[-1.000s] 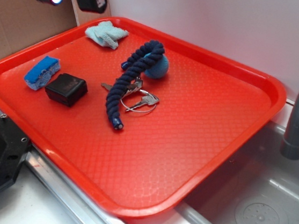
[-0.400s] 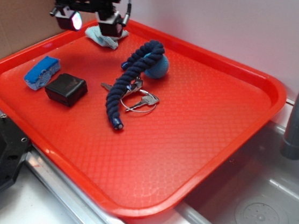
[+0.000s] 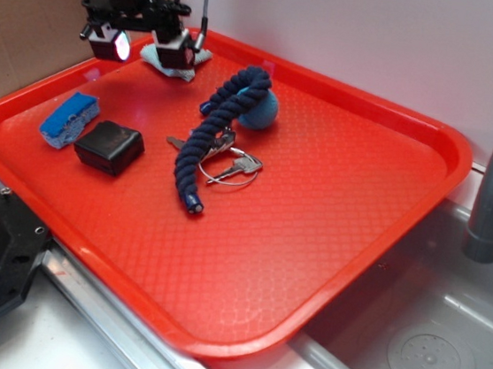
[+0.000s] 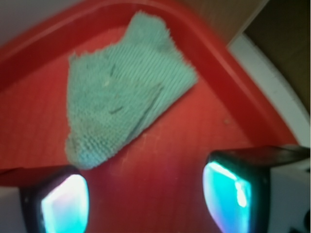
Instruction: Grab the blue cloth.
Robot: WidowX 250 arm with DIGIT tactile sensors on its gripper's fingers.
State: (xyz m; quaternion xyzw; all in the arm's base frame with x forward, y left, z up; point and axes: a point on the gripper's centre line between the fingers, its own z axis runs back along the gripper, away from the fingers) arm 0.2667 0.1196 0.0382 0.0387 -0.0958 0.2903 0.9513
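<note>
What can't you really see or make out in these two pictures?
- Blue cloth: in the exterior view the gripper covers most of it.
- Height of the jaws above the cloth: neither view shows whether they touch it.
- Keys: partly under the dark rope; too small to count.
- Wrist view: blurred, and the bottom edge cuts off the fingertips.

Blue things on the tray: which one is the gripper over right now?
The pale aqua cloth in the tray's far corner, under the open gripper. The bright blue sponge and navy rope lie apart, nearer the camera.
</note>
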